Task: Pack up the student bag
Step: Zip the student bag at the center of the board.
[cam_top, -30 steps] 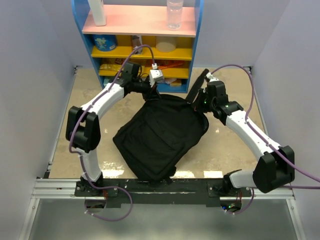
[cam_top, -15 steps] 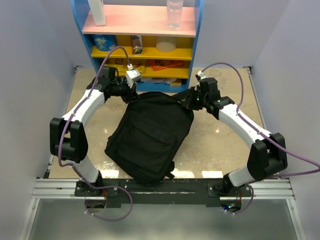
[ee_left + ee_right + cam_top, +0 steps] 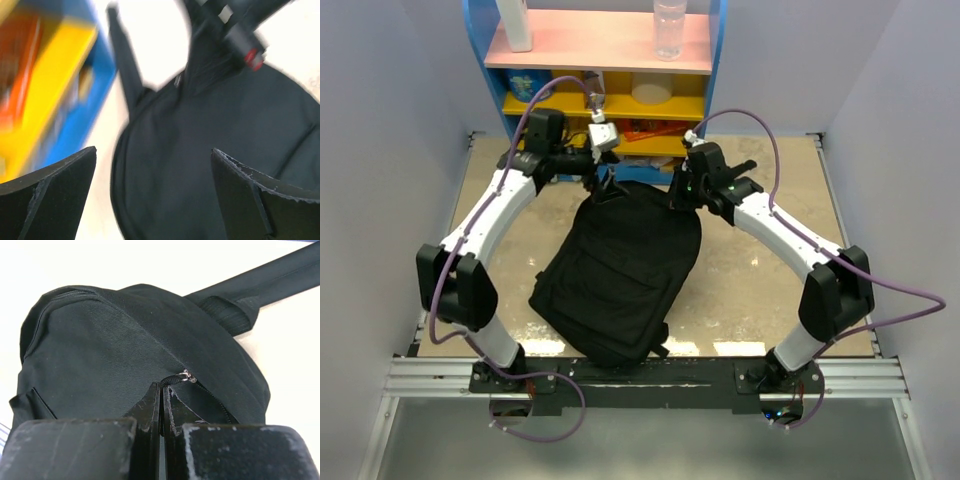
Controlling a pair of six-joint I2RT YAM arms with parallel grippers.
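The student bag lies flat on the table, front face up, its top end pointing at the shelf unit and both arms working that far end. The right gripper has its 2 fingers pressed together with the black cord of the zip pull pinched between the tips. The metal ring sits just beyond them, and a shoulder strap trails off to the side. The left gripper hovers over the top left of the bag with fingers wide apart and nothing between them. That view is blurred, so exactly what lies beneath it is hard to say. This looks like the opening of the main compartment, an early step, since nothing is packed yet. To do it well, the right arm should draw the pull along the curve of the zip track, low and close to the fabric, not straight up, or the cord may slip from that thin pinch. The bag is soft and would likely slide or bunch with the tug. So the left gripper ought to come down and clamp fabric or the top loop on its side, holding against the pull. Slow and steady is the call here, and if the slider jams on a fold, easing back beats forcing it.
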